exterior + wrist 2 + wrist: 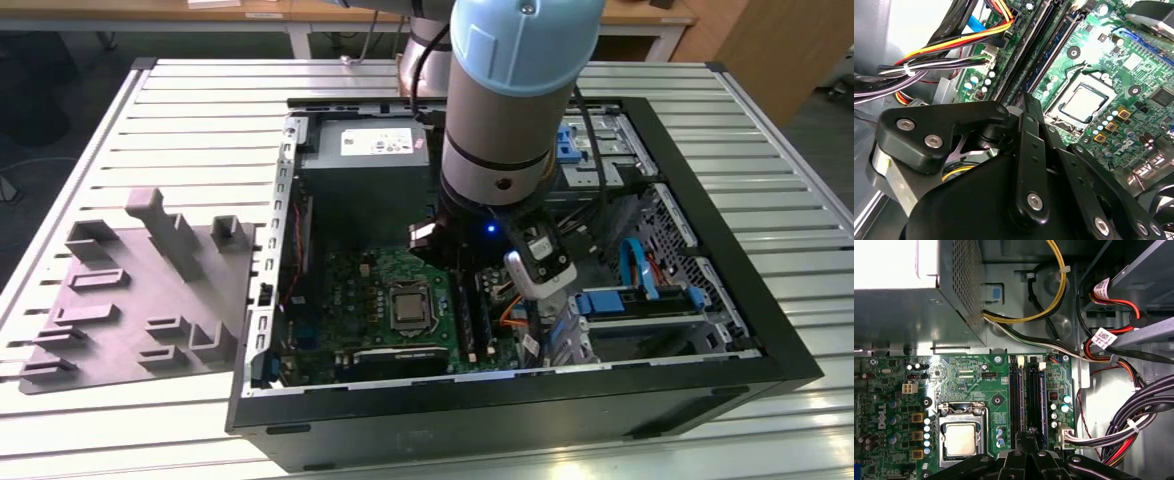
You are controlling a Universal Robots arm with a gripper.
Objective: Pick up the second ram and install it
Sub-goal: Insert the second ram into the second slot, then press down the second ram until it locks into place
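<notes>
While the arm hangs low inside the open computer case, the gripper sits right over the memory slots, lower middle of the first wrist view. Its fingers look drawn together into a narrow wedge, and the tip meets a dark blue-green stick standing on edge in a slot: by my reading, the second ram. Whether the fingers pinch the stick's top edge or only rest closed on it, I cannot tell; the linkage hides the contact.

In the second wrist view the same stick runs as a dark strip from the fingers toward the upper middle of the frame, beside the processor socket.

Doing this step well, as I judge it, means keeping the stick square to its slot, notch matched, and pressing straight down evenly along its length. A tilted push could bind one end. The orange and black cables at upper left lie close by and should stay clear of the linkage.

The grey tray sits outside the case, at the exterior view's left.
</notes>
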